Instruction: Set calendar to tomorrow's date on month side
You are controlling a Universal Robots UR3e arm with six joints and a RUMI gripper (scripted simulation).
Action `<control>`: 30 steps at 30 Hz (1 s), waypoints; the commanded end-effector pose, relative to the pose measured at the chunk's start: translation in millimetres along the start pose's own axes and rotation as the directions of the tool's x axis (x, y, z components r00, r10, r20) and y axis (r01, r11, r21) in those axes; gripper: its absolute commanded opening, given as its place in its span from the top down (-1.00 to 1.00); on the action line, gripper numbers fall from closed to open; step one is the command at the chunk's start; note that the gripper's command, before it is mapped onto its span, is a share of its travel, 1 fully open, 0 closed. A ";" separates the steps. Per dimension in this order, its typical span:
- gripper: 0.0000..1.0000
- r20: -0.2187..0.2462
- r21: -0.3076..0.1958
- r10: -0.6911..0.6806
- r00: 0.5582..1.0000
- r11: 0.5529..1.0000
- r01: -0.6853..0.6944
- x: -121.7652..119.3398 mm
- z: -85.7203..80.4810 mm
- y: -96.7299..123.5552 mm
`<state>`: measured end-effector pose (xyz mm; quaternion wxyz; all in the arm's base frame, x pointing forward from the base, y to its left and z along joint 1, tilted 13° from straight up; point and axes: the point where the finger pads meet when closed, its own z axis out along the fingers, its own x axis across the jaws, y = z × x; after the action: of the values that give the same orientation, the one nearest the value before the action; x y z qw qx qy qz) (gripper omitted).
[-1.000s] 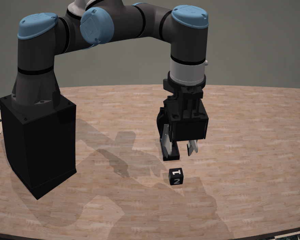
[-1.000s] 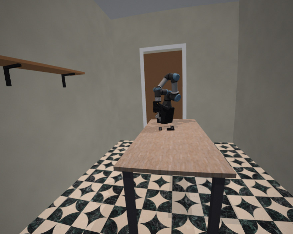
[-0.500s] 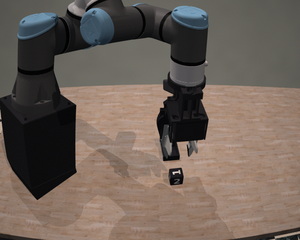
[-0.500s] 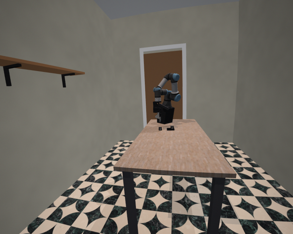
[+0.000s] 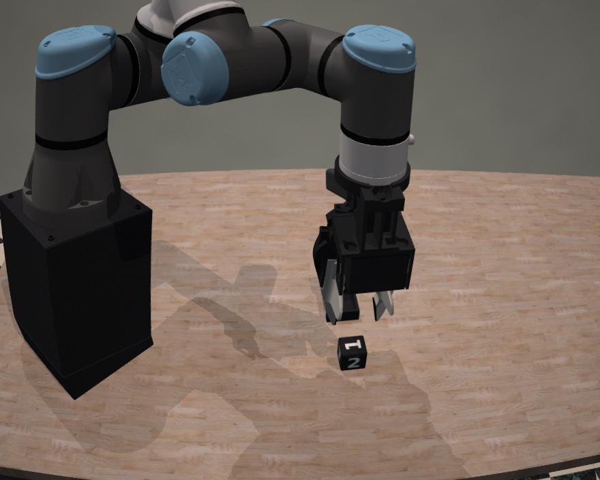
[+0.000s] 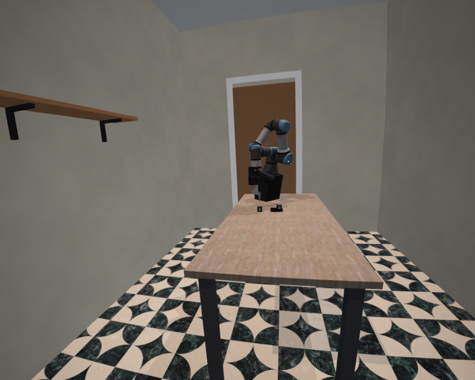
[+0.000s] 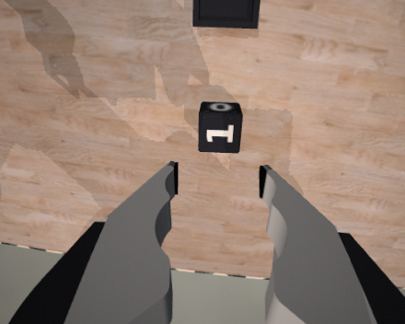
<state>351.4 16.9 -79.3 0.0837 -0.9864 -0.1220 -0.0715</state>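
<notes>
Gripper (image 5: 358,311) hangs above the tabletop (image 5: 475,280), pointing down, fingers partly apart w/ nothing between them; the gap looks a bit wider than the cube. One cube (image 5: 352,352) sits loose on the tabletop, outside the tray, just near of the gripper in the top view. Its top face shows a 1 lying sideways, its near face a 2; wrist view also shows a 0 on the far side of the cube (image 7: 220,127). Tray (image 7: 225,13) is a dark block at the top edge of the wrist view, apart from the cube; in the exterior view it sits just right of the cube (image 6: 259,208). Can't tell from these views whether the 2nd cube is in the tray (image 6: 276,208), nor which month or date it shows. Step in hand, my read: lining up for a pick of the loose cube, approx. mid-task. Next move needs the gripper shifted over the cube, lowered so fingers straddle two opposite side faces, then closed. Risk: wanted digit may need a re-grasp to end upright.
</notes>
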 end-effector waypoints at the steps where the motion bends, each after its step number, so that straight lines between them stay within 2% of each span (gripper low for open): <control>1: 0.42 -0.002 -0.002 0.000 1.000 1.000 0.000 0.8 7.1 0.7; 12: 0.42 -0.002 -0.002 0.000 1.000 1.000 0.000 0.8 24.4 0.7; 30: 0.42 -0.002 -0.002 0.000 1.000 1.000 0.000 0.8 36.9 0.8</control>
<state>355.9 23.2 -113.6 0.0836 -0.9864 -0.1220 -0.0715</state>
